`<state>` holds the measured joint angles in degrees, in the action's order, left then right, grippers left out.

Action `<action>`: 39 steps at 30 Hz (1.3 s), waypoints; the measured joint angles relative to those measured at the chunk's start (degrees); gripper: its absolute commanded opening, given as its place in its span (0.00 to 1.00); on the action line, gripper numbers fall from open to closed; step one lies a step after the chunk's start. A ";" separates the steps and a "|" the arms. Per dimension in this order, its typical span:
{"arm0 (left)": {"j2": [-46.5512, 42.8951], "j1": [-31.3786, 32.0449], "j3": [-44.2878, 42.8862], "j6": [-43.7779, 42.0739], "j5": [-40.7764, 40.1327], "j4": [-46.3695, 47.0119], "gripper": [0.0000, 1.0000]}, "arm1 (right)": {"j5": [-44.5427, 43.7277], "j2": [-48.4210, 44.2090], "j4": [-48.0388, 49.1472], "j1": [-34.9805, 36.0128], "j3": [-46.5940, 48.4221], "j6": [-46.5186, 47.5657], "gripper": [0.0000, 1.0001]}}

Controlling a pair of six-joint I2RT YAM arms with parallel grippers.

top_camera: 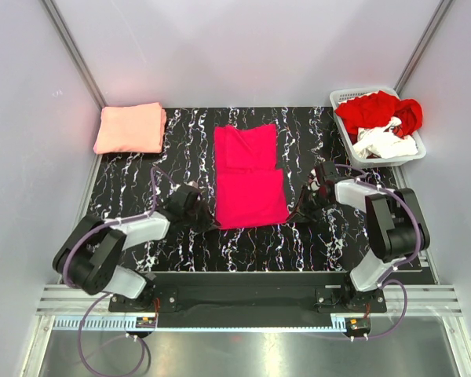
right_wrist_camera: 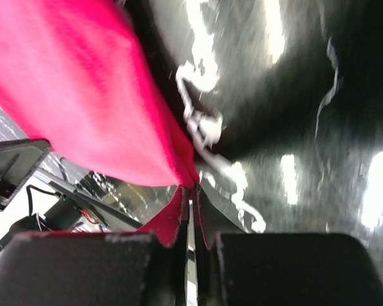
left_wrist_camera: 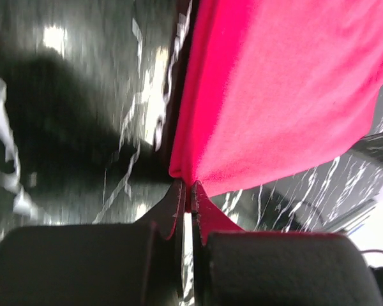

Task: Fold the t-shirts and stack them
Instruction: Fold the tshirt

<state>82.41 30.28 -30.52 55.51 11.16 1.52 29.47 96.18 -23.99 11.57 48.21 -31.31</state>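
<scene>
A vivid magenta-pink t-shirt (top_camera: 250, 174) lies partly folded as a tall strip in the middle of the black marbled table (top_camera: 125, 188). My left gripper (top_camera: 208, 222) is shut on its near left corner; in the left wrist view the cloth (left_wrist_camera: 281, 89) is pinched between the fingertips (left_wrist_camera: 188, 191). My right gripper (top_camera: 294, 210) is shut on the near right corner, and the right wrist view shows the magenta cloth (right_wrist_camera: 83, 95) caught at the tips (right_wrist_camera: 193, 191). A folded salmon-pink t-shirt (top_camera: 130, 128) lies at the far left. Red (top_camera: 373, 110) and white (top_camera: 386, 143) t-shirts sit in the basket.
A white slatted plastic basket (top_camera: 341, 100) stands at the far right corner of the table. Grey walls close in the back and both sides. The arms' bases stand on a rail (top_camera: 243, 300) along the near edge.
</scene>
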 measured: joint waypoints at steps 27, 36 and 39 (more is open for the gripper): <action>-28.89 15.58 -20.26 1.97 -14.25 -45.81 0.06 | 0.46 -32.06 -23.98 2.10 9.01 -3.52 0.00; -19.76 2.12 -25.29 -6.29 -9.94 -43.63 0.04 | -0.98 -16.85 -23.47 2.23 21.73 -1.46 0.00; -15.50 -0.17 -26.91 -8.76 -7.61 -42.82 0.03 | -1.51 -12.79 -23.04 2.23 23.65 -0.98 0.00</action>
<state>66.92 30.11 -57.43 46.74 3.55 -41.30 27.97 83.40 -47.03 13.80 71.85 -32.29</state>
